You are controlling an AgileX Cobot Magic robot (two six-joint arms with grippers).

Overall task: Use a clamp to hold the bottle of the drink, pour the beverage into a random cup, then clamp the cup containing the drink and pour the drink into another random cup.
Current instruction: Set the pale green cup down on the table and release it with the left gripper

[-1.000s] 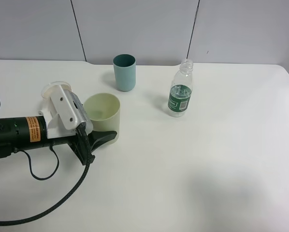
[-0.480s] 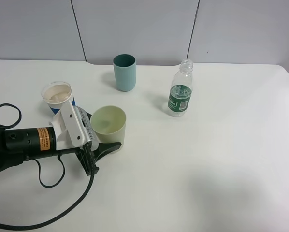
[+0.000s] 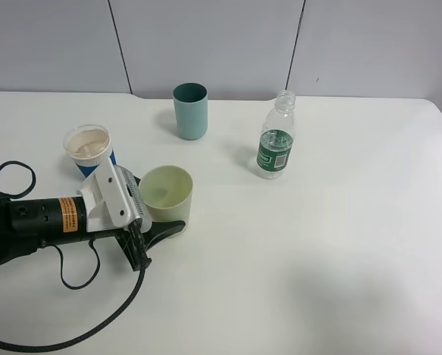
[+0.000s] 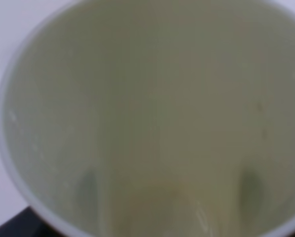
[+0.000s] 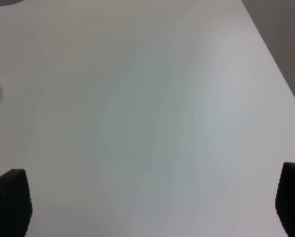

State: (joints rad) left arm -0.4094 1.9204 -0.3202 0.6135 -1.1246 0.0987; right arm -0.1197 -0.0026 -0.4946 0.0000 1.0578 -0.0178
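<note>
Gripping the pale green cup (image 3: 166, 191) at the near left of the white table (image 3: 339, 244), the left gripper (image 3: 160, 222) is holding its dark fingers closed on the cup's lower wall, one finger showing along the near side of the base. The cup is standing upright on the table, its open mouth facing up. The left arm (image 3: 36, 218) is lying low across the table from the left edge, with a black cable (image 3: 95, 310) looping in front of it. In the left wrist view the cup's inside (image 4: 152, 113) is filling nearly the whole picture, blurred, with a faint yellowish patch near its bottom; whether that is liquid is not clear.

The right gripper (image 5: 147, 207) is hanging over bare table at the right side, its two dark fingertips (image 5: 9, 202) standing well apart at the picture's corners with nothing between them, so it is open.

Just beyond the left gripper, to the far left of the pale green cup, a white and blue paper cup (image 3: 88, 148) is standing upright. Farther back and right of centre, the clear plastic bottle (image 3: 276, 137) with a green label is standing upright without a cap. Farthest back, the teal cup (image 3: 190, 110) is standing near the wall, well apart from the bottle
</note>
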